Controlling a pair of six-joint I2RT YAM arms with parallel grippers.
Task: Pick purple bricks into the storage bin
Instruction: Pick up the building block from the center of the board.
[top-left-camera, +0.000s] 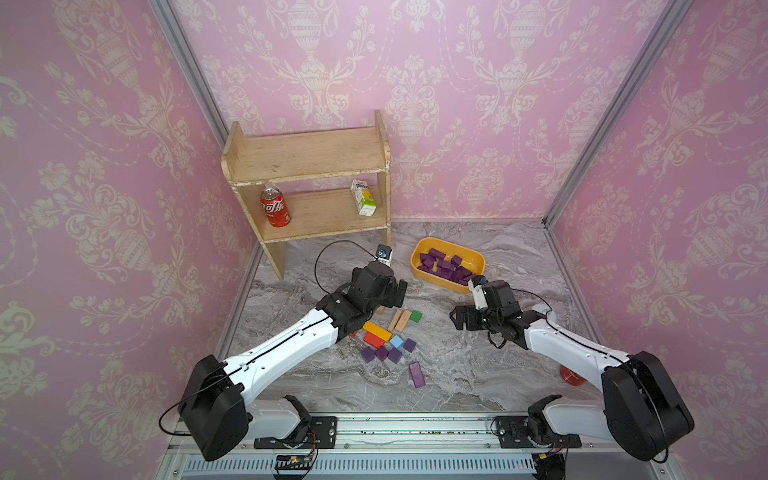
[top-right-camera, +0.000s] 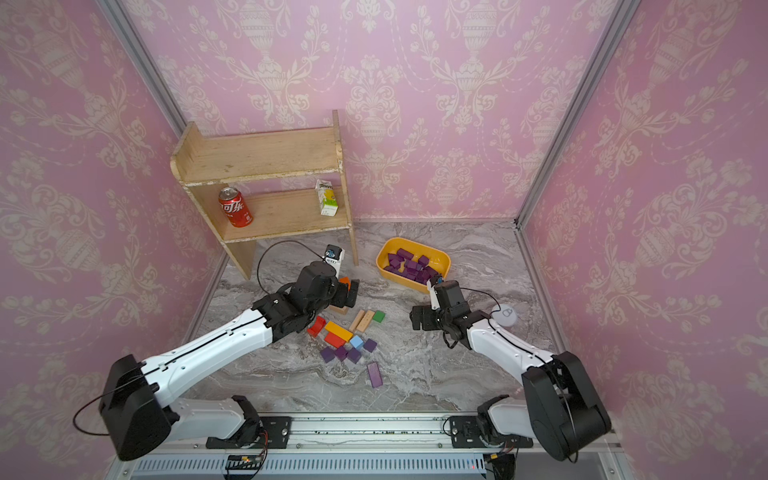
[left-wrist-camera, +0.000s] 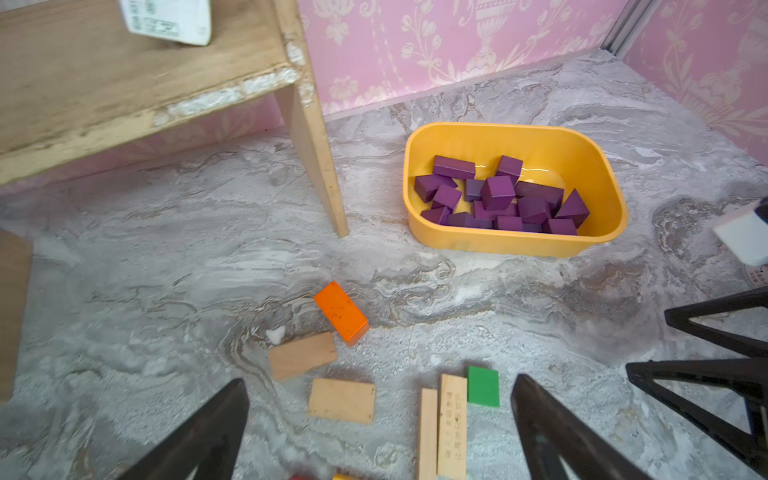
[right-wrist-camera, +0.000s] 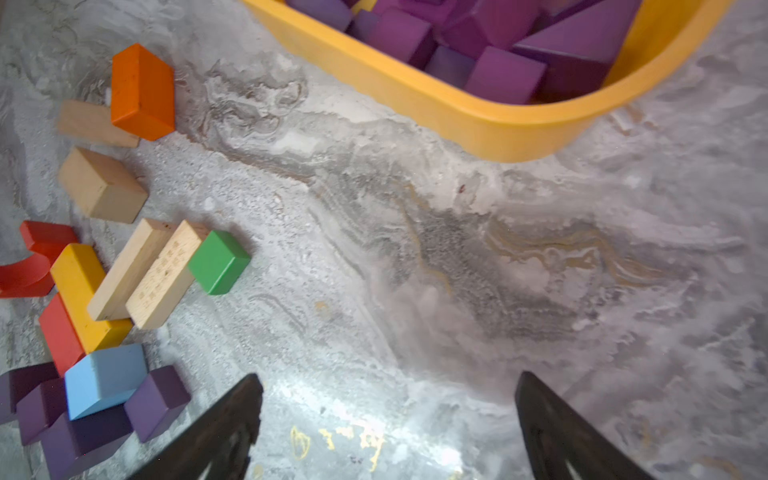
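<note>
Most purple bricks (top-left-camera: 444, 266) lie heaped at mixed angles in the yellow storage bin (top-left-camera: 473, 254), whose long axis runs from far left to near right on the worktop (top-left-camera: 478, 374). Outside it, four purple cubes (top-left-camera: 381, 353) sit in a row against the coloured blocks (top-left-camera: 376, 330). One purple bar (top-left-camera: 417, 375) lies flat nearby, its length pointing roughly away from the robot. The left fingers (left-wrist-camera: 220, 419) and right fingers (right-wrist-camera: 232, 415) stand wide apart, holding nothing. Bare worktop separates bin, blocks and right arm.
</note>
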